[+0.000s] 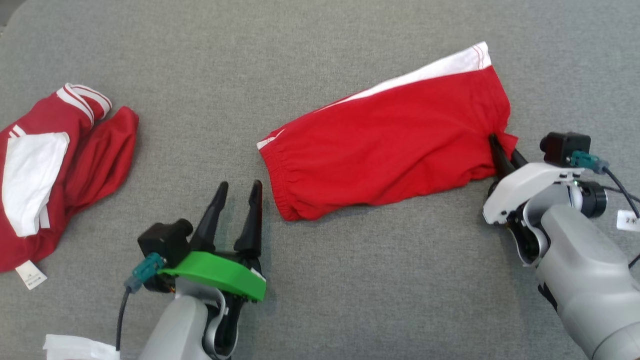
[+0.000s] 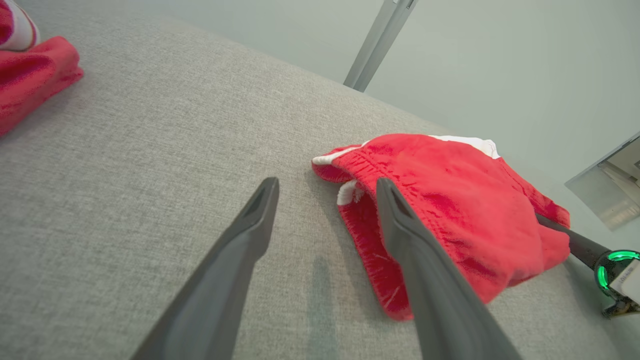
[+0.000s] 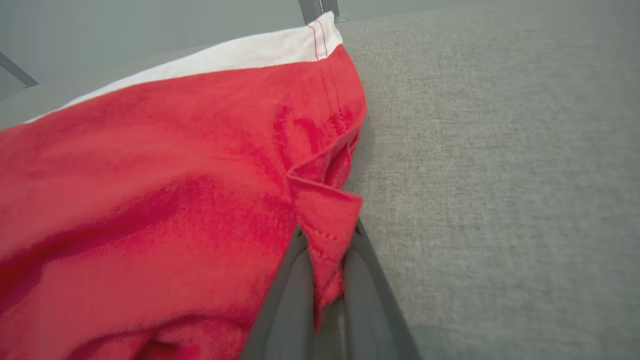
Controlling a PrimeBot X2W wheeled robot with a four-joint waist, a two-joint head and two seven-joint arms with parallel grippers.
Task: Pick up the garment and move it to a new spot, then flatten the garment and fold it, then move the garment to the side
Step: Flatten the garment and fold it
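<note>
Grey woven-fabric bench across the whole head view, pale wall behind it in the wrist views.

Red shorts with a white side stripe lie right of centre, mostly flat and set at a slant. The elastic waistband end is toward the middle of the bench. The leg hem and the white stripe are toward the far right.

Right gripper sits at the near right corner of the shorts. Its fingers are pressed together, pinching a small folded flap of red hem. The cloth around the grip is puckered.

Left gripper, with its green wrist cover, is just beside the waistband end. Its fingers are spread wide with nothing between them. In the left wrist view one finger overlaps the waistband edge; I cannot tell if it touches.

Crumpled red-and-white garment lies at the far left, well apart from the shorts. Its white label sticks out at the near edge.
</note>
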